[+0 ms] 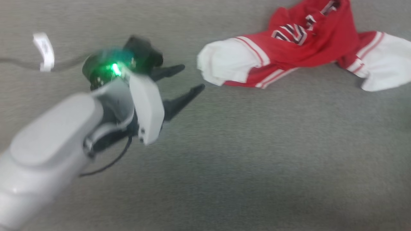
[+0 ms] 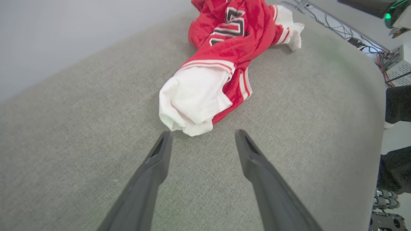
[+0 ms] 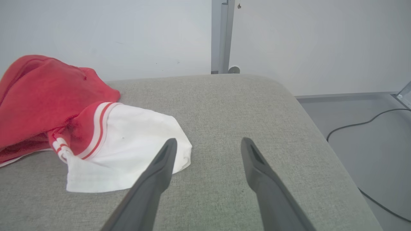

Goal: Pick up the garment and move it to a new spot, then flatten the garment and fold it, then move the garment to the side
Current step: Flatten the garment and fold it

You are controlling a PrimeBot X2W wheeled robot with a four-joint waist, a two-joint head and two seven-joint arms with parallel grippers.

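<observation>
The garment (image 1: 301, 48) is a red jersey with white sleeves, lying crumpled at the upper right of the grey padded surface; dark white-outlined characters show on its chest. My left gripper (image 1: 192, 77) is open, fingers pointing right, a short way from the near white sleeve (image 1: 224, 64). Along the left wrist view the sleeve end (image 2: 192, 102) lies just beyond the open left gripper (image 2: 202, 134), apart from the fingertips. In the right wrist view the right gripper (image 3: 207, 142) is open above the surface, its left finger (image 3: 160, 170) crossing the edge of the other white sleeve (image 3: 128, 150).
A grey fabric surface (image 1: 244, 154) spreads under everything. A white strip (image 1: 45, 51) and a thin cable lie at the far left. Past the surface's edge, cables and a grey box (image 2: 398, 67) sit on the floor, and a wall with a metal post (image 3: 221, 35) stands behind.
</observation>
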